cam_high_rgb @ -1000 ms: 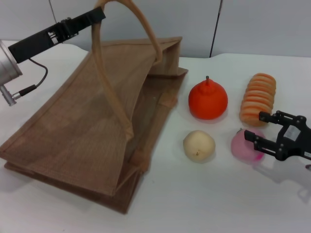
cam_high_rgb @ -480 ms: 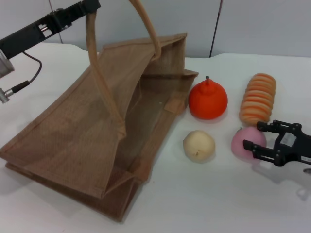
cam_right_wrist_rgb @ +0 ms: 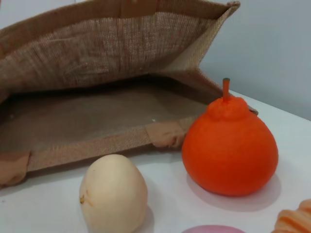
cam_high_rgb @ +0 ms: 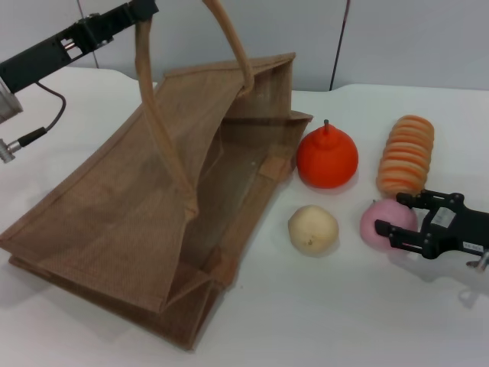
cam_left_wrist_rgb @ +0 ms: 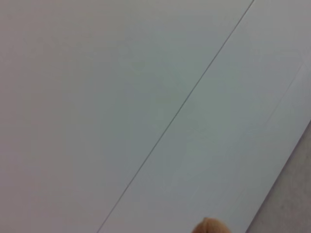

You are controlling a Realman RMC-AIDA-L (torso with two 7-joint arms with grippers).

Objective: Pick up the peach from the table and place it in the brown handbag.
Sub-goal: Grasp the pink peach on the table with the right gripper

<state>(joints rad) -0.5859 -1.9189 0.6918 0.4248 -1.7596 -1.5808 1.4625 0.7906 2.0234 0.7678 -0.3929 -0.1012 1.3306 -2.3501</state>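
- The peach (cam_high_rgb: 380,223) sits on the white desk (cam_high_rgb: 321,306), just right of the cream-yellow fruit (cam_high_rgb: 312,228) and right below the stack of orange slices (cam_high_rgb: 406,155).
- The right tool (cam_high_rgb: 403,216) is down at desk level with its fingers spread apart, one on each side of the peach's right half, not clamped on it as far as I can see.
- The left tool (cam_high_rgb: 141,11) is up high at the back left, pinched on one handle (cam_high_rgb: 157,122) of the brown handbag (cam_high_rgb: 130,222), so that side is lifted and the mouth gapes toward the fruit.
- The orange-red fruit (cam_high_rgb: 327,158) with the stem sits just beside the bag's opening.
- In the right wrist view you look straight into the bag (cam_right_wrist_rgb: 97,97), with only a pink sliver of the peach (cam_right_wrist_rgb: 214,229) at the edge.
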